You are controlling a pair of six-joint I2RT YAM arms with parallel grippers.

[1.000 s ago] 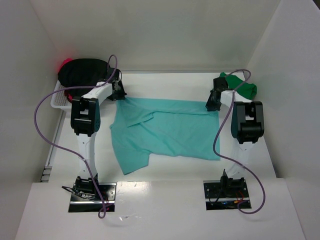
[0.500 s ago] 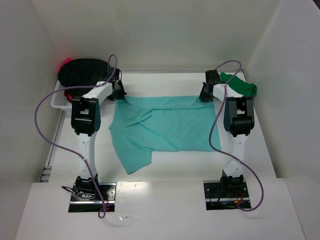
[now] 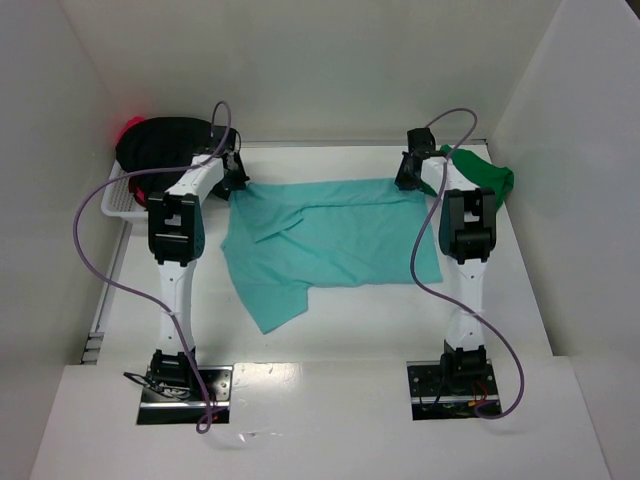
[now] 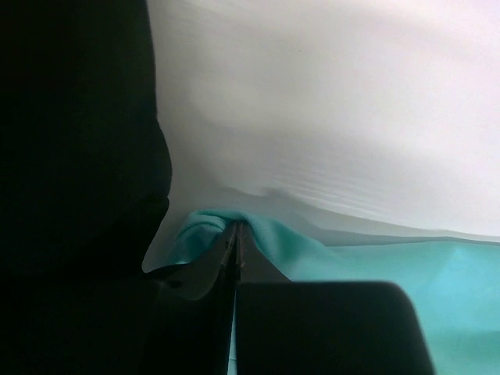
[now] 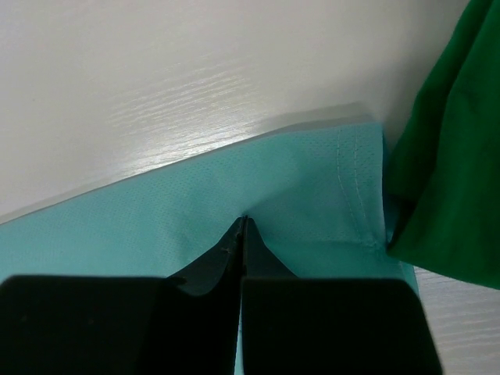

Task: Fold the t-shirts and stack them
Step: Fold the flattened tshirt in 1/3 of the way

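Observation:
A light teal t-shirt (image 3: pixel 330 240) lies spread in the middle of the table, with one sleeve hanging toward the near left. My left gripper (image 3: pixel 232 180) is shut on its far left corner; in the left wrist view the cloth (image 4: pixel 375 266) bunches over the closed gripper (image 4: pixel 234 226). At the far right corner my right gripper (image 3: pixel 408 178) is also shut, its tips (image 5: pixel 244 220) pinching the teal fabric (image 5: pixel 156 226) near the hem. A dark green t-shirt (image 3: pixel 485 172) (image 5: pixel 445 156) lies crumpled right beside that corner. The black t-shirt (image 3: pixel 165 140) and a red-pink one (image 3: pixel 130 127) are piled at the back left.
A white basket (image 3: pixel 118 200) holds the black and red-pink pile against the left wall. White walls close in the table on the left, back and right. Purple cables loop from both arms.
Both grippers have moved toward the back wall, drawing the teal shirt's far edge with them. The right arm has travelled further, back and slightly left.

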